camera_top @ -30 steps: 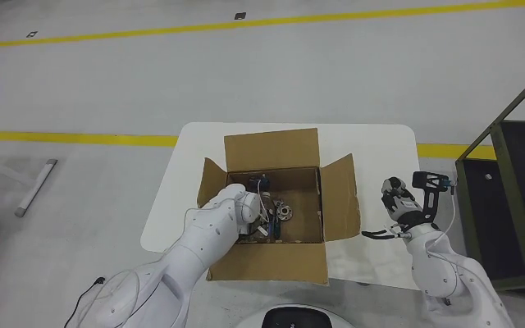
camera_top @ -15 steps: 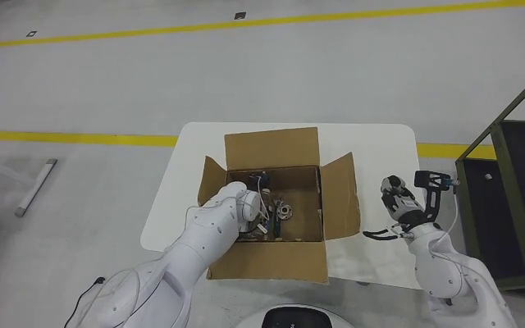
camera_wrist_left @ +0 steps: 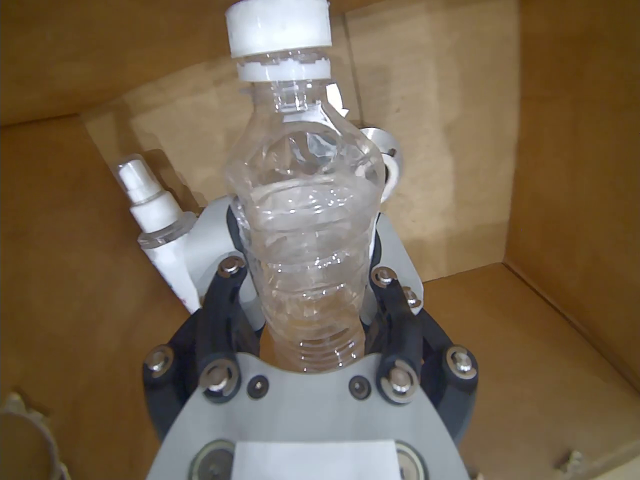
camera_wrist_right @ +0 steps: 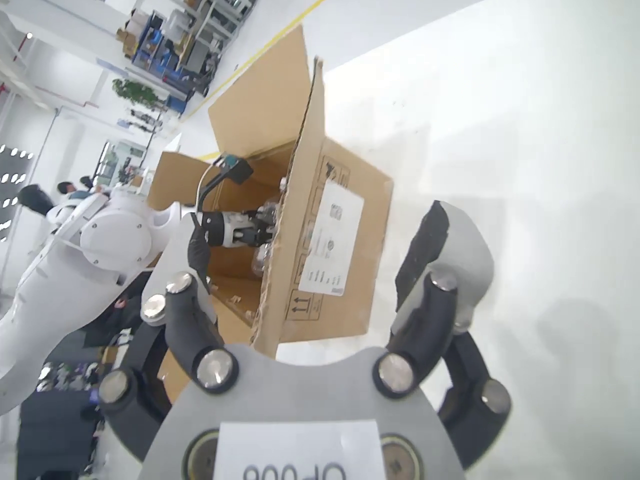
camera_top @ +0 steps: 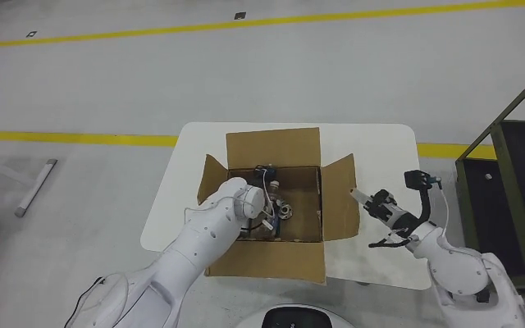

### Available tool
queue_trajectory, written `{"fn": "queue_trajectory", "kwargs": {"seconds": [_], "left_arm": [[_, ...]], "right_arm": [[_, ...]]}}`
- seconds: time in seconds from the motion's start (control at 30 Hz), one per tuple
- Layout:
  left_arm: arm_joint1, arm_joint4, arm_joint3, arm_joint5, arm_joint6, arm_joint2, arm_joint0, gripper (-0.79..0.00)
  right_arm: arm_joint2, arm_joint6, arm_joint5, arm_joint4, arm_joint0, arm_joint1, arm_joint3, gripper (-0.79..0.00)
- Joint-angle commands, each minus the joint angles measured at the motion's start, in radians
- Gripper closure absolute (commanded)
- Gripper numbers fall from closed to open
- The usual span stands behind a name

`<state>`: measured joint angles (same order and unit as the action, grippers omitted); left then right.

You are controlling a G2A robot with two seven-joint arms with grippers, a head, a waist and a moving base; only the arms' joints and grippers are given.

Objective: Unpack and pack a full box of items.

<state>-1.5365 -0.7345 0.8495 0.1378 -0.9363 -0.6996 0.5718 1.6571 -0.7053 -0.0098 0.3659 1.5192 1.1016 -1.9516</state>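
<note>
An open cardboard box (camera_top: 271,148) stands in the middle of the white table (camera_top: 369,139). My left gripper (camera_top: 273,202) is down inside it, shut on a clear plastic bottle (camera_wrist_left: 300,177) with a white cap; in the left wrist view the left gripper (camera_wrist_left: 305,242) clamps the bottle's ribbed body. A white spray bottle (camera_wrist_left: 152,217) and a metal part (camera_wrist_left: 387,152) lie just behind it. My right gripper (camera_top: 363,219) hovers over the table beside the box's right flap (camera_top: 340,197). In the right wrist view the right gripper (camera_wrist_right: 320,262) is open and empty, facing the box (camera_wrist_right: 330,212).
A round metal part (camera_top: 283,211) and other small items lie on the box floor. A dark metal rack (camera_top: 492,164) stands off the table's right edge. Bare table shows behind the box and to its right.
My right gripper has swung left toward the box's right flap. My left gripper has risen slightly inside the box.
</note>
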Motion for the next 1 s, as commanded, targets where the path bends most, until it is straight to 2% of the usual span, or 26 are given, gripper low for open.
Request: {"fn": "queue_trajectory", "kwargs": {"seconds": [0.0,0.2,0.27,0.3,0.33,0.37,0.43,0.47,0.5,0.97], "left_arm": [[0.022,-0.017,0.09,0.006,-0.032,-0.033,0.035,0.0],[0.083,-0.085,0.306,0.021,-0.104,-0.143,0.137,0.0],[0.089,-0.085,0.328,0.018,-0.112,-0.157,0.148,0.0],[0.089,-0.085,0.328,0.018,-0.112,-0.157,0.148,0.0],[0.089,-0.085,0.328,0.018,-0.112,-0.157,0.148,0.0],[0.089,-0.085,0.328,0.018,-0.112,-0.157,0.148,0.0],[0.089,-0.085,0.328,0.018,-0.112,-0.157,0.148,0.0],[0.089,-0.085,0.328,0.018,-0.112,-0.157,0.148,0.0],[0.089,-0.085,0.328,0.018,-0.112,-0.157,0.148,0.0],[0.089,-0.085,0.328,0.018,-0.112,-0.157,0.148,0.0]], "right_arm": [[-0.018,-0.045,-0.012,-0.044,-0.013,0.0,0.021,-0.785],[-0.068,-0.097,0.022,-0.127,-0.053,0.002,0.088,-0.785],[-0.079,-0.103,0.032,-0.147,-0.065,0.002,0.106,-0.785],[-0.084,-0.105,0.039,-0.156,-0.071,0.003,0.115,-0.683],[-0.087,-0.107,0.045,-0.158,-0.077,0.002,0.122,-0.345],[-0.091,-0.106,0.046,-0.153,-0.082,0.002,0.127,-0.274],[-0.1,-0.109,0.027,-0.149,-0.087,0.001,0.131,-0.311],[-0.1,-0.109,0.027,-0.149,-0.087,0.001,0.131,-0.117],[-0.1,-0.109,0.027,-0.149,-0.087,0.001,0.131,0.0],[-0.099,-0.093,0.031,-0.162,-0.083,0.002,0.134,0.0]]}}
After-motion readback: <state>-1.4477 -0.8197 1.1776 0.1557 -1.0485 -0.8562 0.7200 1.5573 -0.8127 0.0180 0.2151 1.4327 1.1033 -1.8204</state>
